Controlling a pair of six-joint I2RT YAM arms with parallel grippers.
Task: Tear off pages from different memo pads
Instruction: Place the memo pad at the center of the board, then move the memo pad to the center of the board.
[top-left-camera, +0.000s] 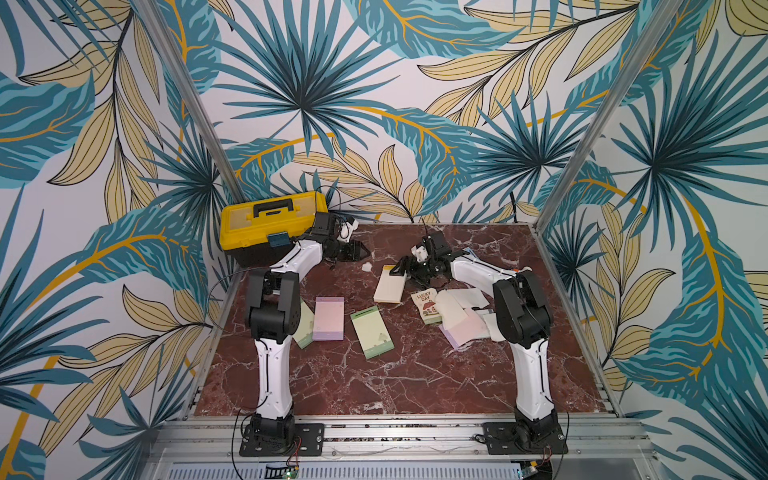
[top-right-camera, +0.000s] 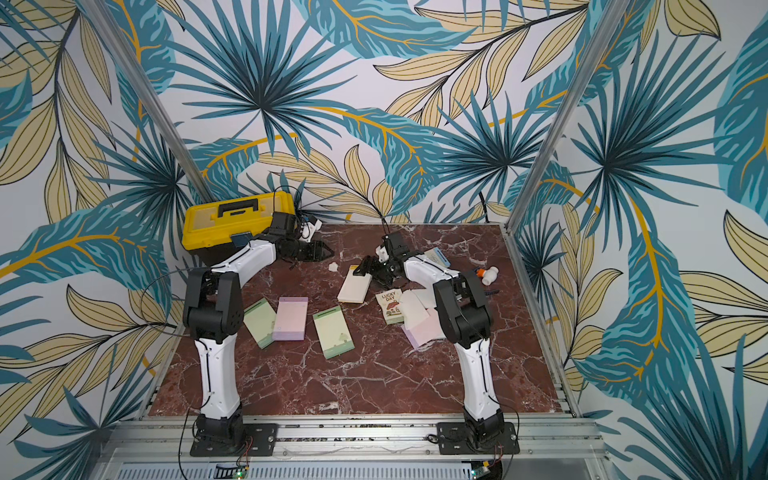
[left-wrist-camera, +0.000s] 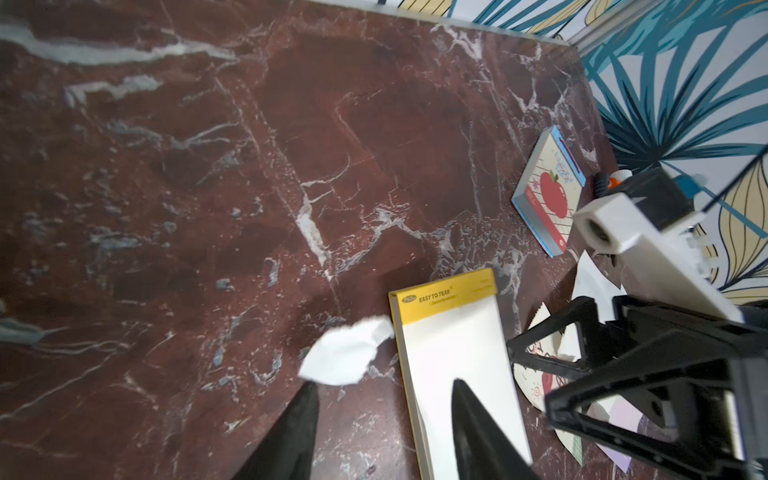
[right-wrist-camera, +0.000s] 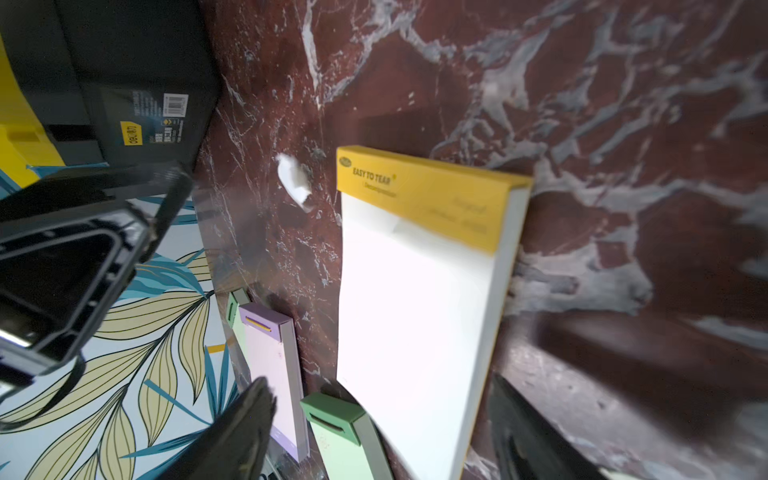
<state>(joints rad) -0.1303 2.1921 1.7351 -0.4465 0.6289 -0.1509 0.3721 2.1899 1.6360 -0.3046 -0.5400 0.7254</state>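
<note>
Both grippers hang over a white memo pad (top-left-camera: 390, 286) with a yellow "EASY TO TEAR" header, at the back middle of the table. My left gripper (left-wrist-camera: 384, 399) is open; one finger overlaps the pad (left-wrist-camera: 453, 353), and the other tip is at a small torn white scrap (left-wrist-camera: 345, 353). My right gripper (right-wrist-camera: 382, 399) is open wide over the pad's (right-wrist-camera: 415, 291) lower end, holding nothing. Other memo pads lie flat: lilac (top-left-camera: 329, 318), green (top-left-camera: 371, 336), a second green (top-right-camera: 259, 322), "LUCKY DAY" (top-left-camera: 426, 307) and apple (left-wrist-camera: 548, 191). Loose pages (top-left-camera: 465, 320) lie piled by the right arm.
A yellow toolbox (top-left-camera: 272, 224) stands at the back left corner, close behind the left arm. A small white and orange object (top-right-camera: 488, 274) lies near the right edge. Aluminium posts and patterned walls enclose the marble table (top-left-camera: 374, 382).
</note>
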